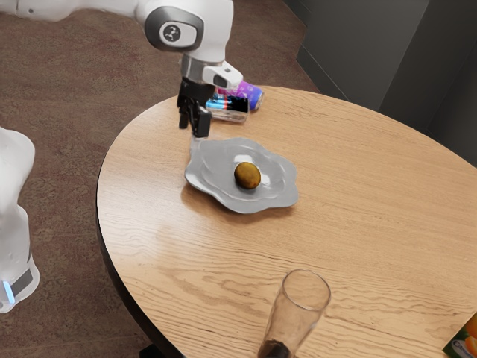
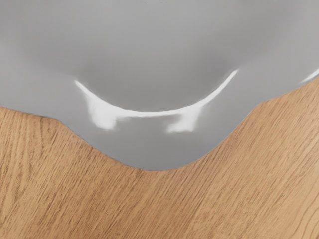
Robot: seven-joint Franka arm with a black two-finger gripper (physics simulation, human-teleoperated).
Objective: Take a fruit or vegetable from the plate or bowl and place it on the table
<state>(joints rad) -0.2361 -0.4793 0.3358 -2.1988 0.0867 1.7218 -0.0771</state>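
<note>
Hovering by the gray plate's (image 1: 282, 195) wavy rim, the black end effector (image 1: 193, 130) holds nothing.
Its two fingers stand apart, with a gap between them; how wide they could go I cannot tell. The round, brownish-yellow fruit (image 1: 247, 175) lies on the plate, apart from the fingers, and the plate rests on the wooden tabletop (image 1: 373, 194).

No words or numbers can be read. On the arm (image 1: 216, 41), just above the gripper (image 1: 192, 130), sits a round emblem. White lettering on the box (image 1: 469, 341), well apart from the gripper, is cut off and too small to make out.
</note>
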